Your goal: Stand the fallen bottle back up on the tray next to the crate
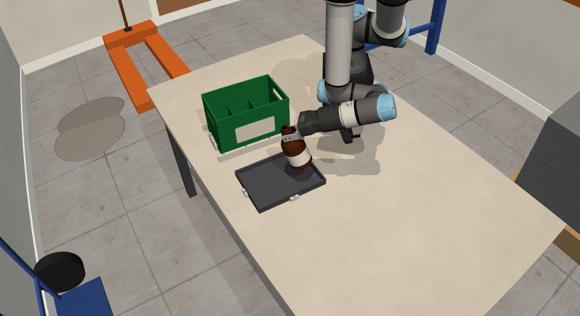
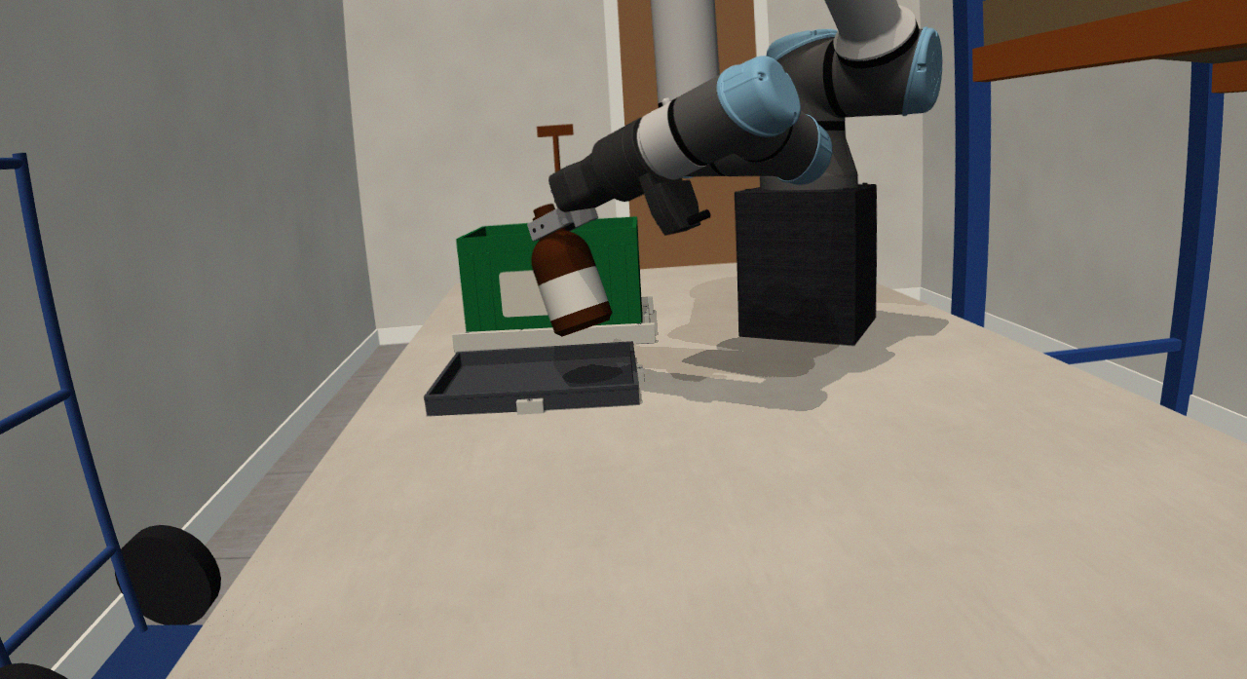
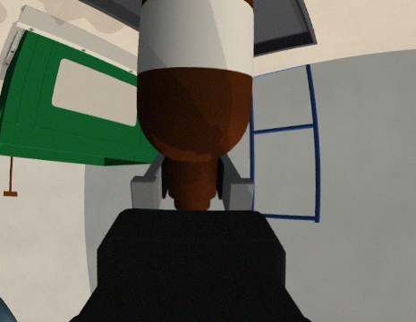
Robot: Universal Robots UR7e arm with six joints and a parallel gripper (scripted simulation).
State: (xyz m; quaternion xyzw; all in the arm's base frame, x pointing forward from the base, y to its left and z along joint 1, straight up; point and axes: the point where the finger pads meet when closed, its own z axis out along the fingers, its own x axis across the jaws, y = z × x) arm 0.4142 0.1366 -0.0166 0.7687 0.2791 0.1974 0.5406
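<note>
Wrist view gives me the plainest read: my pincer (image 3: 195,188) is pinching the narrow neck of the bottle (image 3: 196,96), one pale grey finger (image 3: 149,188) on each side of it. That bottle is glossy brown, round-bodied with a rounded shoulder, and carries a broad matte off-white label band around its lower half. From the exterior camera I see the bottle (image 2: 568,278) hanging in the air, clear of everything, tilted with its neck up toward the pincer (image 2: 550,224) and its base swung down and toward the arm's side, above the back right part of the tray (image 2: 488,402); its soft shadow lies on the tray floor. The tray is a shallow, flat, dark grey rectangle with low walls and small pale tabs on its edges, and I can see nothing lying in it. Just behind it stands the crate (image 2: 479,282), a boxy green container with smooth plastic-looking walls, a pale rectangular panel on the side facing the tray and a slotted handle cut in one end. From the top camera the crate (image 1: 227,123) shows inner dividers splitting it into compartments, and those I can see into hold nothing. It sits on a thin pale base plate that sticks out past its foot. Crate and tray (image 1: 259,200) lie near each other without touching on the bench (image 1: 385,233), a smooth, matte beige slab on dark legs.
</note>
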